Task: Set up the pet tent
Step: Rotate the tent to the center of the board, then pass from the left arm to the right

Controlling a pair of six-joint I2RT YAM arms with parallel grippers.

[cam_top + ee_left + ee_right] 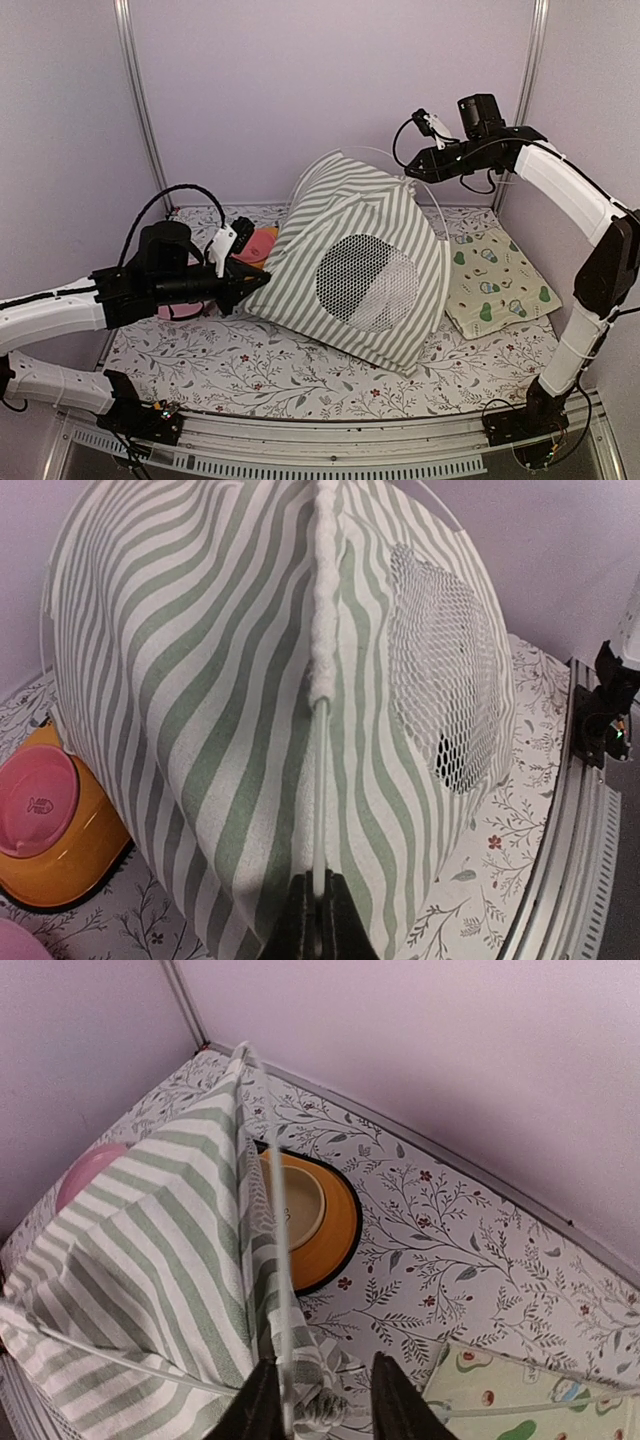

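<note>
The tent [340,215] sits mid-worktop [250,365], leaning, with its mesh window [366,281] facing up and forward. The striped fabric is loosely raised rather than taut, and its lower edge rests on the floral cover.

The left end effector [318,920] is at the tent's left corner. It is clenched on a thin white pole [320,780] that runs up the tent's seam and into a fuzzy white sleeve higher on that seam.

The right end effector [325,1410] hangs at the tent's peak, its fingers [262,1405] parted. Gathered fabric lies in the gap, and a second pole [283,1290] passes just inside the left finger. From the wrist view it looks released, though whether either finger touches the cloth is hard to tell.

A bowl [263,243] lies behind the tent's left corner, partly hidden by the fabric, with one cup visible in its orange holder. A mat [500,280] lies to the right of the tent, its near edge just beside the tent's lower right side.
</note>
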